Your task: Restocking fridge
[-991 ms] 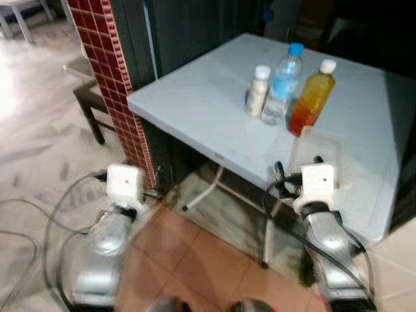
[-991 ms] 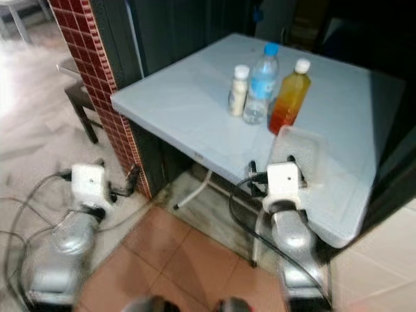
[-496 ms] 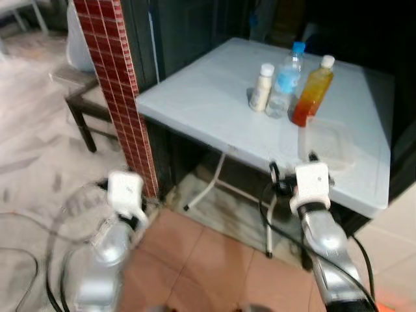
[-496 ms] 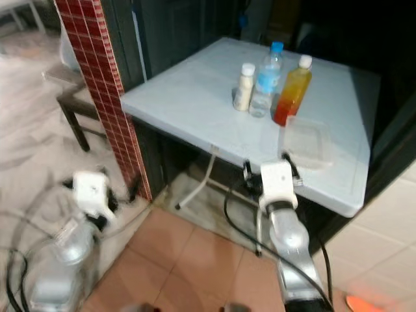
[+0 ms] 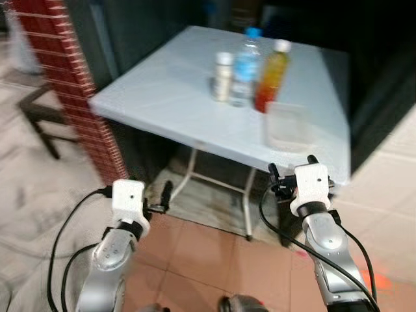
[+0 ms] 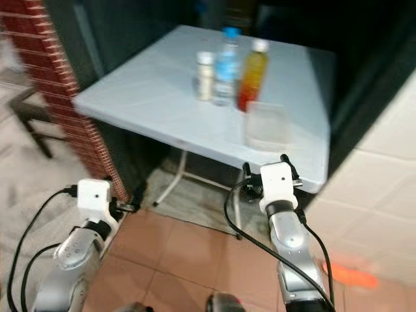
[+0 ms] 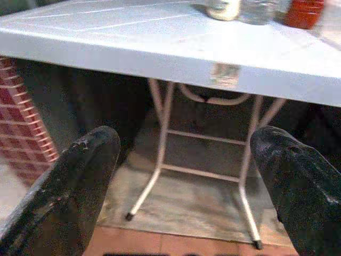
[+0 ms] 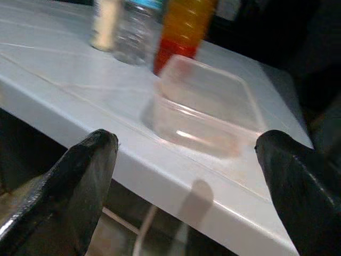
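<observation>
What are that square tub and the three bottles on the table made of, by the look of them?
The tub looks like thin clear plastic: the tabletop shows through its glossy walls. The water bottle also seems clear plastic, with a blue cap. The orange bottle looks like see-through plastic tinted by its drink, though glass is possible. The small bottle looks opaque cream-white, probably plastic. The table looks like matte pale plastic or laminate.
</observation>
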`<state>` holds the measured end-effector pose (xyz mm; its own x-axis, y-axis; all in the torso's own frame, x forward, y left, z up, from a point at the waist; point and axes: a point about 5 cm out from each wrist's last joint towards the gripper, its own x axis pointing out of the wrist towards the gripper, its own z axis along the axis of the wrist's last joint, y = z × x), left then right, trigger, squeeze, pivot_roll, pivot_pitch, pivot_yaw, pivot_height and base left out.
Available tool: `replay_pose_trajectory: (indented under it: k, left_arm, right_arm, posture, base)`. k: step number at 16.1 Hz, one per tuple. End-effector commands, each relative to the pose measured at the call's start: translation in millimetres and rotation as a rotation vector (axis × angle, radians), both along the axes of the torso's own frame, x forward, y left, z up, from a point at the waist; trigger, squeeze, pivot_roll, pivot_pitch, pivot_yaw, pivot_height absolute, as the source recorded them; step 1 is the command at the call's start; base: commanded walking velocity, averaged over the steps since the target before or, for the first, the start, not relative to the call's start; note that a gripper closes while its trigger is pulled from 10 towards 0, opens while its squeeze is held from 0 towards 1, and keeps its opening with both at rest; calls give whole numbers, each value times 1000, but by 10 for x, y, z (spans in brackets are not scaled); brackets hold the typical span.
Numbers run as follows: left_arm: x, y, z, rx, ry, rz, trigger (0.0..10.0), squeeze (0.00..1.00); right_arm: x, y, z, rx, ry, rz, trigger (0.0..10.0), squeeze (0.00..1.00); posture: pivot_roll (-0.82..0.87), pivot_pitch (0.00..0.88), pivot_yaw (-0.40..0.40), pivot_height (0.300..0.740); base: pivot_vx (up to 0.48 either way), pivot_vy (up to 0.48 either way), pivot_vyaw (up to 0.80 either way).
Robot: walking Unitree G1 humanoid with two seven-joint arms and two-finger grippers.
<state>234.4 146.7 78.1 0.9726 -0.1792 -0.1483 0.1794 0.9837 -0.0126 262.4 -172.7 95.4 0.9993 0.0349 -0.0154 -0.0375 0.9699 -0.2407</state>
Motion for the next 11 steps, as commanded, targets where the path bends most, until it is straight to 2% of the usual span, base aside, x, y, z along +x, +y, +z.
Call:
replay_pose_trajectory:
  k: [1, 6, 11]
  left_arm:
    - [-4, 43, 24, 8, -2, 2, 10000, 0]
    - [9, 50, 36, 22, -6, 1, 10000, 0]
    - [-21, 65, 29, 27, -17, 11, 10000, 0]
  right_arm:
    - [13, 8, 34, 9, -8, -4, 10000, 0]
    - [3, 19, 46, 19, -14, -9, 10000, 0]
    - [-44, 13, 22, 32, -10, -17, 10000, 0]
  posture:
    - [45, 0, -9, 740]
    - [46, 0, -2, 740]
    - [44, 0, -2, 740]
  base:
    - [0, 315, -800]
    - [0, 49, -800]
    - [0, 0, -84]
